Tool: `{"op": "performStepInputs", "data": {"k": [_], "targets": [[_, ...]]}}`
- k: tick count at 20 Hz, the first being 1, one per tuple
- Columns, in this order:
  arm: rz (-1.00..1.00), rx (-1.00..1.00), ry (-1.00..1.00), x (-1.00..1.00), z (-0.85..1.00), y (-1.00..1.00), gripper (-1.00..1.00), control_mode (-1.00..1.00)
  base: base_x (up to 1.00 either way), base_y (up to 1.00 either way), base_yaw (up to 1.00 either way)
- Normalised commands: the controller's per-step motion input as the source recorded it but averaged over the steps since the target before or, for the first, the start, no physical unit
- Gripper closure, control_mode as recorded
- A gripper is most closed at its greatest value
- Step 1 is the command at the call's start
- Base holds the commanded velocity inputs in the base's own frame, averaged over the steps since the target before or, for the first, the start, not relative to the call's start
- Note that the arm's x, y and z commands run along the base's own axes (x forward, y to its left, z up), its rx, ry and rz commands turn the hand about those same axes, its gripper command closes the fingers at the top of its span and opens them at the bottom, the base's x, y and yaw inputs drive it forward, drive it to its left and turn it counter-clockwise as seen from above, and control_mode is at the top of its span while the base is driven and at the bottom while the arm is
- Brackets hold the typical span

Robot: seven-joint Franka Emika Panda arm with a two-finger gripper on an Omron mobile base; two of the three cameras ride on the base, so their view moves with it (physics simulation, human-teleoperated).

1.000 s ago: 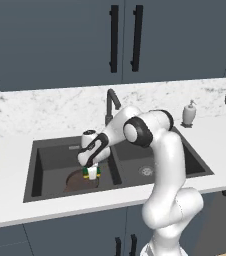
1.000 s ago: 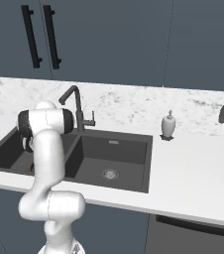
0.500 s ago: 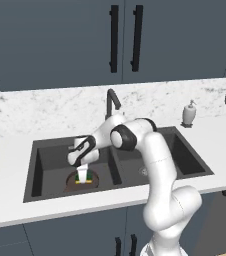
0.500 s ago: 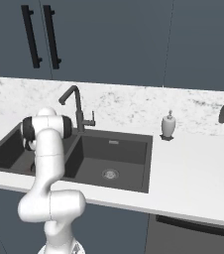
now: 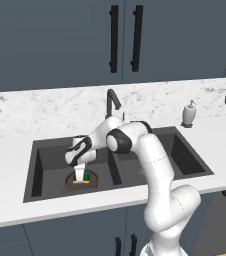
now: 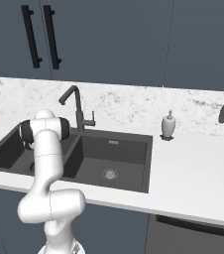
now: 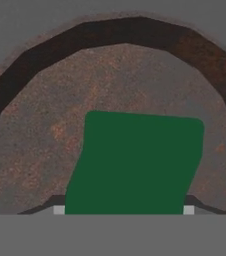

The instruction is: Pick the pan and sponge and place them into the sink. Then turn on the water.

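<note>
The sponge (image 7: 135, 165) is sitting in the pan (image 5: 80, 181) at the front of the sink's (image 5: 195, 162) left basin, and the gripper (image 5: 79, 175) is squeezing the sponge.

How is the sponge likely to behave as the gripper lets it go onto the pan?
The sponge is flat and rectangular, so it should lie still rather than roll. It looks small and probably light and soft, so it may spring back once the gripper releases. The pan is shallow and rimmed, which should keep it from sliding away.
</note>
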Motion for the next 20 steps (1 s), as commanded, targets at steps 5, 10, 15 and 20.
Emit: {"op": "performStepInputs", "data": {"k": [5,10,15,20], "targets": [[-0.17,-0.05,-0.19,-0.07,0.06,0.27,-1.0,-1.0,0.0,0.0,0.0],[-0.11,-0.05,-0.3,-0.32,0.35,0.25,-1.0,-1.0,0.0,0.0,0.0],[-0.11,-0.08,-0.29,-0.39,0.43,0.38,-1.0,-1.0,0.0,0.0,0.0],[-0.15,-0.08,-0.33,-0.54,0.72,0.53,-1.0,-1.0,0.0,0.0,0.0]]}}
